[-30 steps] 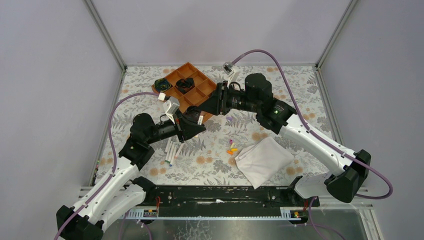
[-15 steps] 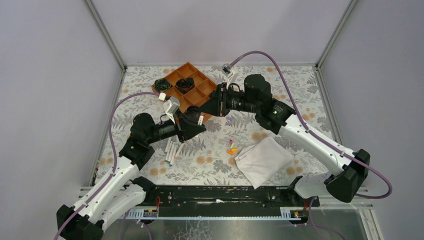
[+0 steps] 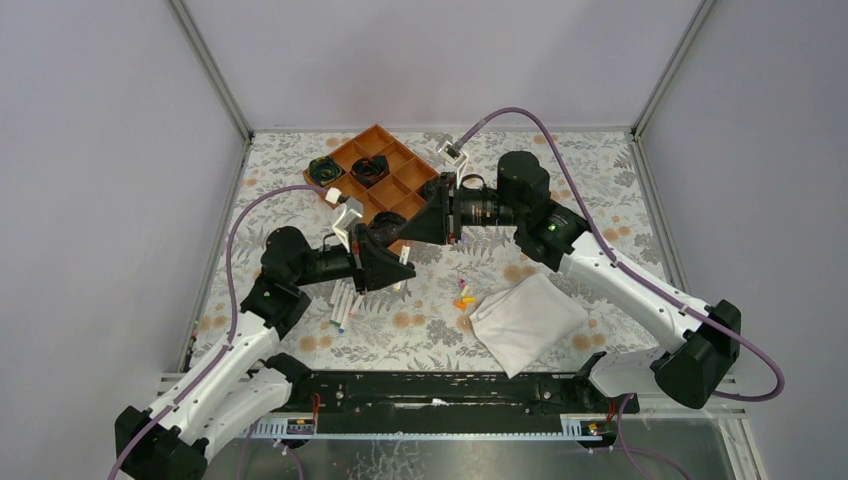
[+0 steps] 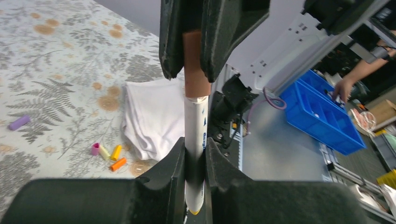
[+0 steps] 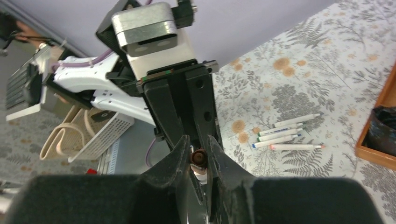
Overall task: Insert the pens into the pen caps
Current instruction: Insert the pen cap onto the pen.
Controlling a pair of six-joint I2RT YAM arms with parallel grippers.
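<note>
Floral surface (image 3: 600,180): bare along the right edge. Orange tray (image 3: 375,131) toward the far-left corner, white cloth (image 3: 525,320) by the near edge. Mid-surface, the left claw (image 4: 194,144) clamps a pen (image 4: 195,116). The right claw (image 4: 191,56), narrower than a second ago, pinches the brown cap (image 4: 196,65) against the pen's end. Both sit slightly nearer than before. Five pens (image 5: 289,135) lie left of centre, with loose caps (image 3: 463,297) beside the cloth.

From above, the held pen (image 4: 194,126) is largely hidden by the left gripper (image 3: 405,268) and the right gripper (image 3: 408,235). In the left wrist view, the top of its brown cap (image 4: 194,65) is covered by the right fingers, and the lower barrel is partly masked by the left fingers. The tray (image 5: 380,121) is cut off by the right wrist view's edge. Some tip colours of the loose pens (image 3: 342,303) can be told from above.
</note>
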